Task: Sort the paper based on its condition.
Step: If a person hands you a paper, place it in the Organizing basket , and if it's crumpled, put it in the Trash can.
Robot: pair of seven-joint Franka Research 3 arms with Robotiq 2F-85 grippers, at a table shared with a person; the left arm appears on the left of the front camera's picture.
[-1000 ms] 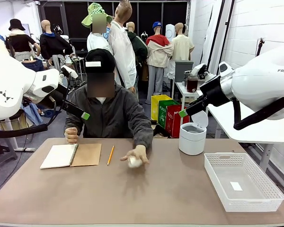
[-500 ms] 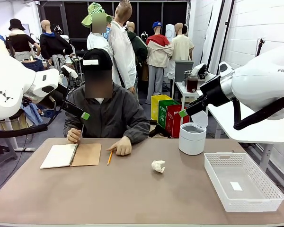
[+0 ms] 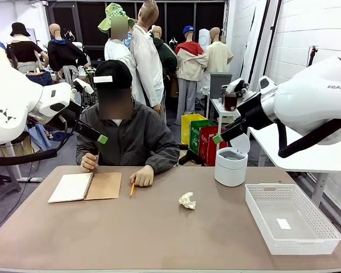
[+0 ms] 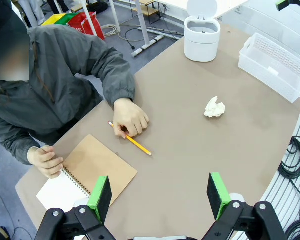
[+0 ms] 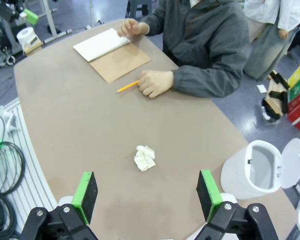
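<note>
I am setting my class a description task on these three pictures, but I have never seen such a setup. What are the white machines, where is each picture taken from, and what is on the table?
The white machines are two robot arms, left and right, each ending in a gripper with two green-padded fingers. The wide picture looks across the table at a seated person. The other two come from cameras on the wrists, looking past the left gripper and the right gripper; both are open and hold nothing. On the table lie a crumpled paper ball, an open notebook, a pencil with the person's hand on it, a small white bin with its lid up, and a white basket.
</note>
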